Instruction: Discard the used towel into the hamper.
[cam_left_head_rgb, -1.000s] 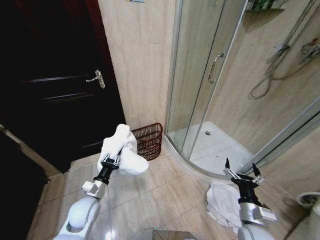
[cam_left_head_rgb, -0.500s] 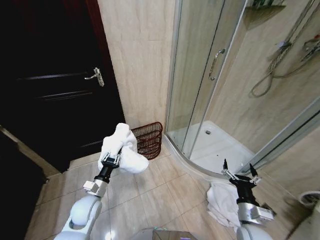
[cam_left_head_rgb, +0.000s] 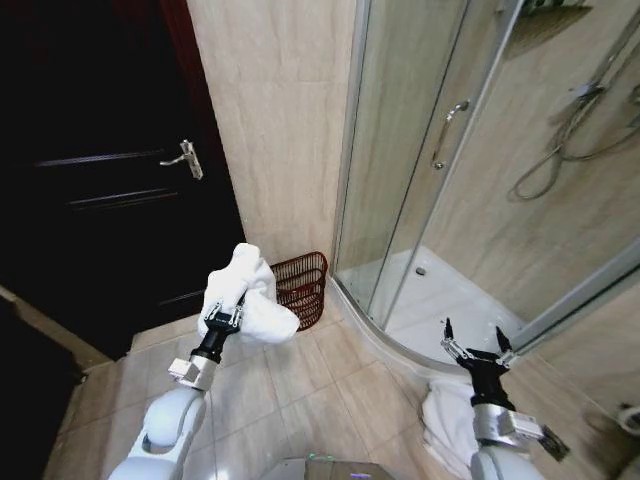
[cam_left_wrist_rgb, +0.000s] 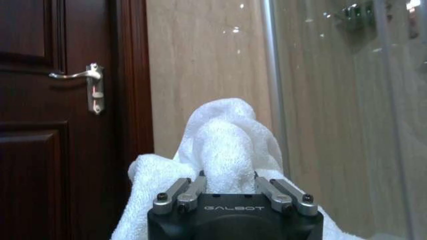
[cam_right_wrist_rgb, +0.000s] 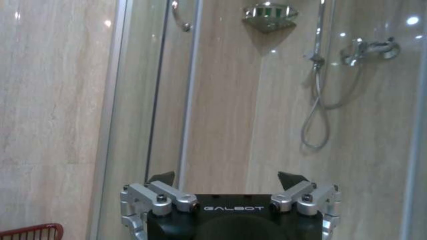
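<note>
My left gripper (cam_left_head_rgb: 226, 318) is shut on the used towel (cam_left_head_rgb: 250, 300), a bunched white cloth held up above the tiled floor. In the left wrist view the towel (cam_left_wrist_rgb: 227, 145) bulges up between the closed fingers (cam_left_wrist_rgb: 190, 187) of my left gripper (cam_left_wrist_rgb: 227, 186). The hamper (cam_left_head_rgb: 302, 287), a small dark red wire-mesh basket, stands on the floor against the wall just beyond and to the right of the towel; its rim (cam_right_wrist_rgb: 30, 231) peeks into the right wrist view. My right gripper (cam_left_head_rgb: 470, 350) is open and empty, held low at the right; its fingers (cam_right_wrist_rgb: 160, 179) stand apart.
A dark wooden door (cam_left_head_rgb: 110, 170) with a metal handle (cam_left_head_rgb: 183, 157) fills the left. A glass shower enclosure (cam_left_head_rgb: 440, 200) with a raised curved base (cam_left_head_rgb: 400, 340) stands to the right of the hamper. Another white towel (cam_left_head_rgb: 450, 420) lies on the floor by my right arm.
The whole picture has shifted: the camera moved, so the hamper and shower sit a little lower and more to the right. The left gripper still holds the towel; the right gripper stays open.
</note>
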